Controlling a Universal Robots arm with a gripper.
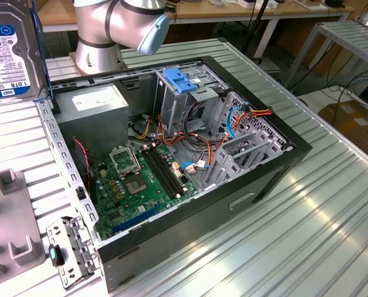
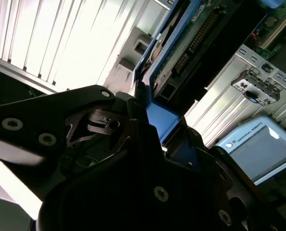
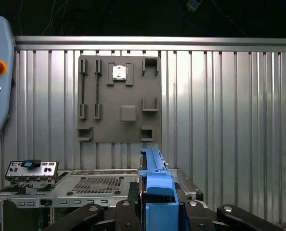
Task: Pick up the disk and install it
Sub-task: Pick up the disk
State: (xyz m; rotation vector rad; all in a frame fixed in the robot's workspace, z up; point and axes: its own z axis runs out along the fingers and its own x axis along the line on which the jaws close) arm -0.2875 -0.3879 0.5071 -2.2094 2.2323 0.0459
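Disk (image 1: 7, 49) pinched by its blue edge in pincer (image 3: 158, 199), hangs clear of open PC case (image 1: 264, 179).

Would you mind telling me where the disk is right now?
The disk is at the exterior view's upper left, held up beside the open computer case; the first wrist view shows its blue carrier clamped between the jaws.
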